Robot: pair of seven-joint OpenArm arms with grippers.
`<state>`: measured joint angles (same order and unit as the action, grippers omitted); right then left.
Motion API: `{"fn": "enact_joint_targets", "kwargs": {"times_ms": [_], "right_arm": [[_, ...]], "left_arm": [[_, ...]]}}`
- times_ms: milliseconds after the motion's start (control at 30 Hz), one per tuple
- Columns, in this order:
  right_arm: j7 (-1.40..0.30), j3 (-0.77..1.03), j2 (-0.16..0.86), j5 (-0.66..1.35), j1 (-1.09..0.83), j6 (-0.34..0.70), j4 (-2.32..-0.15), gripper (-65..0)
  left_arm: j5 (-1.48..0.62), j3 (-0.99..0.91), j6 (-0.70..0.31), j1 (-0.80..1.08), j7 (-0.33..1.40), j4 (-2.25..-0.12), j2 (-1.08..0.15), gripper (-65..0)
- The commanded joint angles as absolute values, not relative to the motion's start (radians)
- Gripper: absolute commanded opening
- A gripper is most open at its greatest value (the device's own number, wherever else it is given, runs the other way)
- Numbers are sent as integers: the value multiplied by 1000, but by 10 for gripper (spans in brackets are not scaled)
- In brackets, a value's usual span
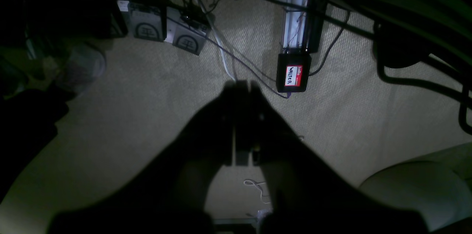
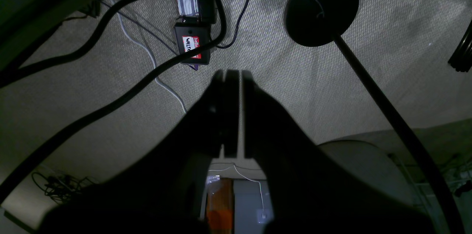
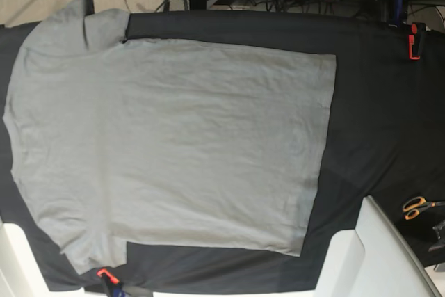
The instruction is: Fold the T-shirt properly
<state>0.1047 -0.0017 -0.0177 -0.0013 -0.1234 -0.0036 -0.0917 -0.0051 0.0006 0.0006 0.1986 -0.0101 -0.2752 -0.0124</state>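
Observation:
The grey T-shirt [image 3: 174, 144] lies spread flat on the black table cloth [image 3: 375, 116] in the base view, hem to the right, sleeves at the upper left and lower left. Neither gripper touches it. My left gripper [image 1: 243, 84] hangs shut over beige carpet in the left wrist view, with nothing between its fingers. In the right wrist view my right gripper [image 2: 232, 73] is likewise shut and empty above the floor. Only white arm parts show at the base view's top edge, left and right of the blue part.
Orange-handled scissors [image 3: 416, 206] lie at the table's right edge. A red clamp [image 3: 415, 41] grips the far right corner and another [image 3: 106, 276] the near edge. On the floor are cables, a black labelled box [image 1: 294, 73] and a round black stand base [image 2: 321, 9].

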Motion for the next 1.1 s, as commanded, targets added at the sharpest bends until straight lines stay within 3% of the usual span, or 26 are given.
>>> {"fn": "enact_joint_targets", "kwargs": {"times_ms": [0,433,567,867,1067], "right_arm": [[104,-1,-15,-1,-128,-7,-93,-642],[104,2,-13,-1,-130,-7,-93,-642],[102,4,-15,1,-171,-7,-131,-642],[-199,15,-12,2,-420,-7,-659,-642],[-320,168,-18,2,-599,-7,-1017,-642]], "left_arm": [[-5,-1,5,208,-10,-277,-16,-650],[-5,-1,5,214,-15,-282,-16,-650],[-5,-1,5,305,-151,-381,-22,-650],[-7,-1,5,446,-165,-568,-82,-650],[-7,-1,5,555,-165,-730,-104,-650]]}}
